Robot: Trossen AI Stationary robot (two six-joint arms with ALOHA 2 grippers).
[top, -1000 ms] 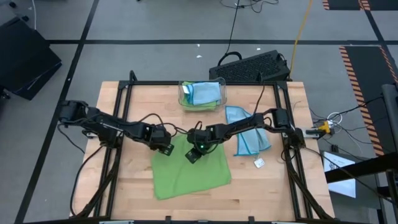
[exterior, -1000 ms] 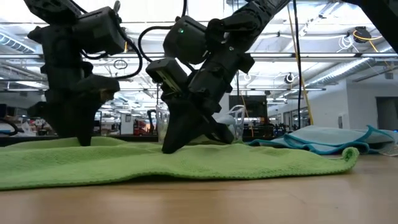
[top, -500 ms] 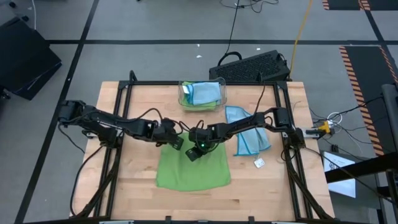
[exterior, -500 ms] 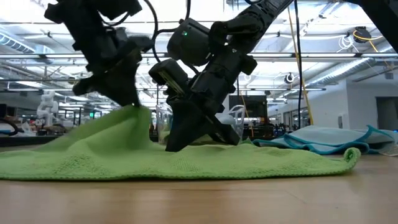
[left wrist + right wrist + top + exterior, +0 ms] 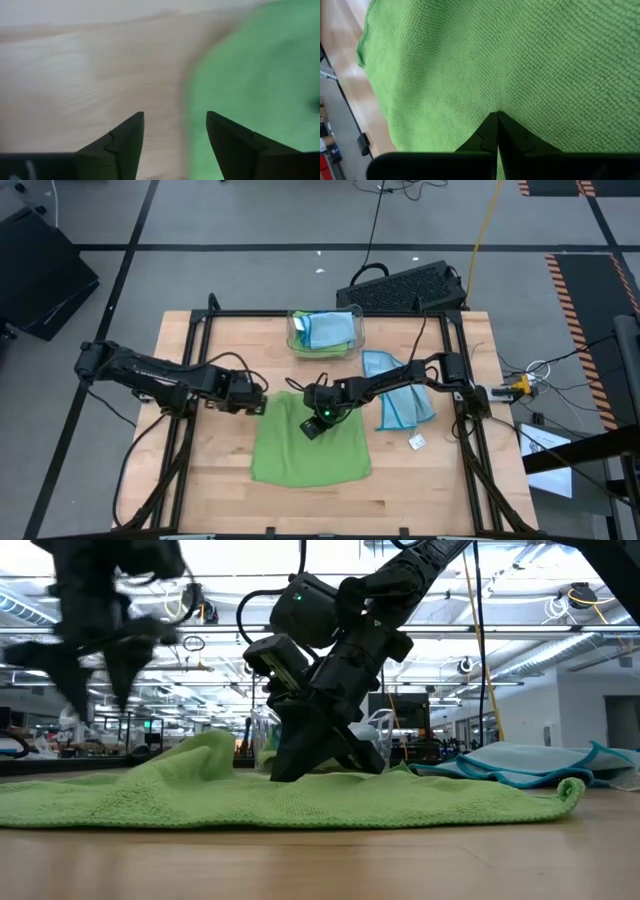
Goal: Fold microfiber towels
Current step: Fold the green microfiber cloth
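Green towel (image 5: 308, 448) partly hidden under closed right gripper (image 5: 312, 429); left gripper (image 5: 256, 397) parted, empty.

The left gripper (image 5: 95, 690) is a dark smear in the low view, its fingertips lost in blur. In its wrist view the green towel (image 5: 250, 80) is blurred, cut off by the frame. The clear bin (image 5: 324, 332) hides how many cloths it holds.

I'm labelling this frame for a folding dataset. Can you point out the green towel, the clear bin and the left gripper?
green towel (image 5: 310, 452): high view, middle of the flat cloth.
clear bin (image 5: 293, 338): high view, its left wall.
left gripper (image 5: 175, 131): left wrist view, midway between its open fingertips, nothing held.
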